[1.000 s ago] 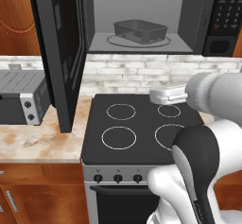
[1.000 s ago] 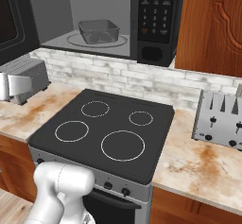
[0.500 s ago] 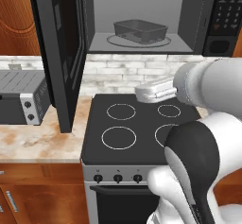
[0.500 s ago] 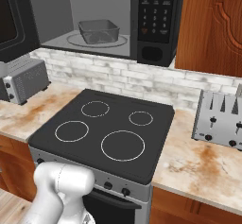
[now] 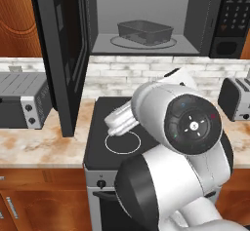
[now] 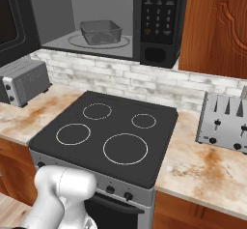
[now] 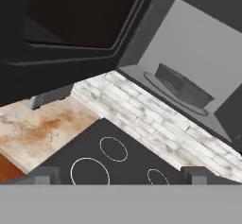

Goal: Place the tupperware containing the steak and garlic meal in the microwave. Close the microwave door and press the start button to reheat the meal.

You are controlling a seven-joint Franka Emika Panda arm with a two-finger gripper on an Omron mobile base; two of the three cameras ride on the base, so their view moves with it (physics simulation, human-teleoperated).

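Swinging left over the stove [image 6: 106, 131], my arm nears the open microwave door [image 5: 61, 54]; tupperware [image 5: 145, 32] sits on the turntable [image 6: 99, 41], gripper [image 7: 120, 176] spread wide, empty.

The microwave [image 5: 161, 18] was finished in black, its cavity in light grey, and its keypad [image 6: 159, 10] was marked with small white labels. The microwave door [image 5: 61, 54] was black with a dark tinted window. The tupperware [image 5: 145, 32] was seen as translucent smoky grey. A backsplash [image 6: 120, 76] of white and pale grey brick was laid beneath. The stove [image 6: 108, 131] was matt black, patterned with thin white burner rings. The tabletop [image 6: 207, 167] was mottled cream with rusty orange blotches. The cabinets [image 6: 217, 25] were of reddish-brown wood. The toaster [image 6: 226, 121] was silver-grey.
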